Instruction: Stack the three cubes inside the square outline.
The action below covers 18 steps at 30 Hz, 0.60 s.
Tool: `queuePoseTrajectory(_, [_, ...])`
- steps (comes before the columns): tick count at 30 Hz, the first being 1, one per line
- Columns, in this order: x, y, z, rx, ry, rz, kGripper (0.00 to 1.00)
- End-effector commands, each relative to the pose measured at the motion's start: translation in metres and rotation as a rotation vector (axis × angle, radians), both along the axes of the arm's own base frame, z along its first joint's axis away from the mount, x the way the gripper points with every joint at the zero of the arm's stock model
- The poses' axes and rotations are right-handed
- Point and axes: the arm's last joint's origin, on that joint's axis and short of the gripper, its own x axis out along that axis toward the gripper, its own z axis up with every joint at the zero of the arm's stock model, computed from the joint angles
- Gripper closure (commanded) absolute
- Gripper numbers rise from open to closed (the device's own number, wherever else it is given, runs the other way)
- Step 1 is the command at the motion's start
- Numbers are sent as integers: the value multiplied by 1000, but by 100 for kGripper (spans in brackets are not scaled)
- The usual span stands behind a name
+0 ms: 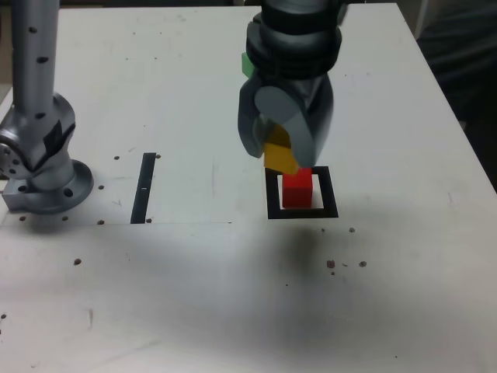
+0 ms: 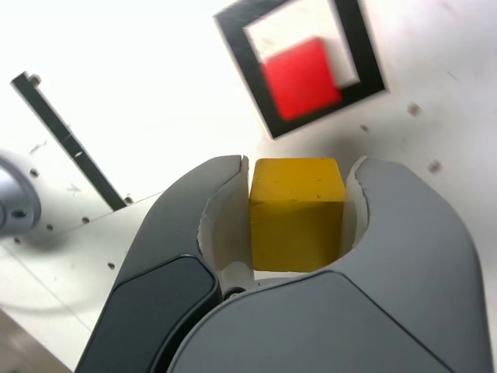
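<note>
Fingers [image 2: 297, 221]: clamped on yellow cube's [image 2: 297, 214] opposite flat sides.
Cube handling: looks light, rigid; matte faces likely grip well.
Position: above red cube [image 1: 297, 189].

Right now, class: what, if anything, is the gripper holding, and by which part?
The gripper holds the yellow cube, its jaws pressed against two opposite side faces, above the table.

Under me lies a white bench [image 1: 178, 295], dotted with small dark screw holes and scuffs. A thin black strip [image 1: 144, 187] lies flat on it toward the exterior view's left. Dark surroundings show beyond the bench's right edge.
</note>
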Motion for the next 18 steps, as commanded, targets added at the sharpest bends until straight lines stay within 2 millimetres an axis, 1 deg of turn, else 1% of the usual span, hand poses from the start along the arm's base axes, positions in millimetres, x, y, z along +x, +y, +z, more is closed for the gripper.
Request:
queuePoseTrajectory(1, [-2,12,2,-13,-3,56,70])
queuePoseTrajectory(4, [-1,23,0,-30,3,131,70])
queuePoseTrajectory(6, [0,27,-1,-41,-2,167,70])
queuePoseTrajectory(11, [9,32,-5,-69,-21,222,70])
queuePoseTrajectory(18, [21,38,-17,-87,-22,250,70])
